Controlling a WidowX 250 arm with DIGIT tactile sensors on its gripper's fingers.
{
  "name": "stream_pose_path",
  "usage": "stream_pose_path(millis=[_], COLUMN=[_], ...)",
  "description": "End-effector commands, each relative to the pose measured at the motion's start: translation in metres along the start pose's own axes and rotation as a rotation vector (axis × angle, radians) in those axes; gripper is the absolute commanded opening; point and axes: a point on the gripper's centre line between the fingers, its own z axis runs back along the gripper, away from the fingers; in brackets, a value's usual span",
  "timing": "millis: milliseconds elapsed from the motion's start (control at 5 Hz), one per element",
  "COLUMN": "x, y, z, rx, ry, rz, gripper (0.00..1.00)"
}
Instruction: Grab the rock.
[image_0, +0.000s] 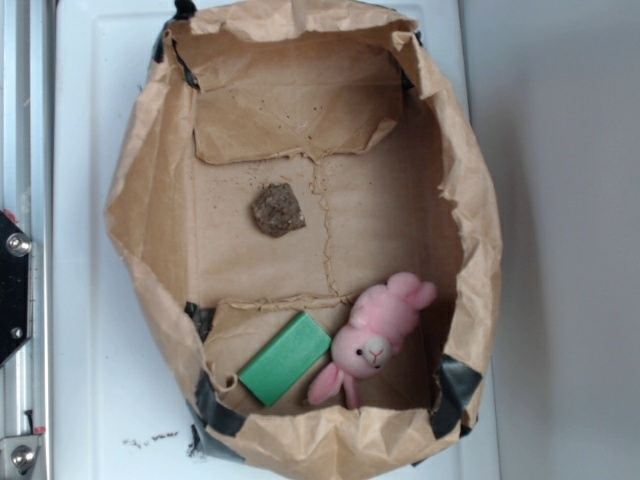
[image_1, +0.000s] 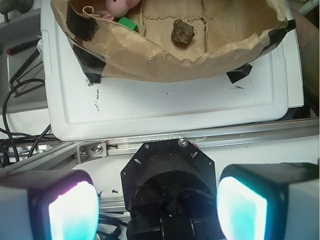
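Rock (image_0: 277, 210) sits alone mid-box, roundish, its slightly longer axis tilting diagonally, while the gripper (image_1: 157, 207) hangs spread wide, empty.

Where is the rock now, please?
In the exterior view the rock lies alone on the floor of the paper-lined box, in its upper-middle part, well above the green block and the pink bunny.

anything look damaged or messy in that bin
The brown paper lining is crumpled, torn along its folds and patched with black tape. Crumbs are scattered near the rock. The pink bunny lies on its side.
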Motion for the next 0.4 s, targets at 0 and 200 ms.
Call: stream_pose_path(millis=[0,200], x=[0.000,0.038], y=[0.000,0.002], z=[0.000,-0.007], rx=[0.000,0.023], ry=[0.000,-0.049], rz=[0.000,-0.008], gripper=[1.00,1.00])
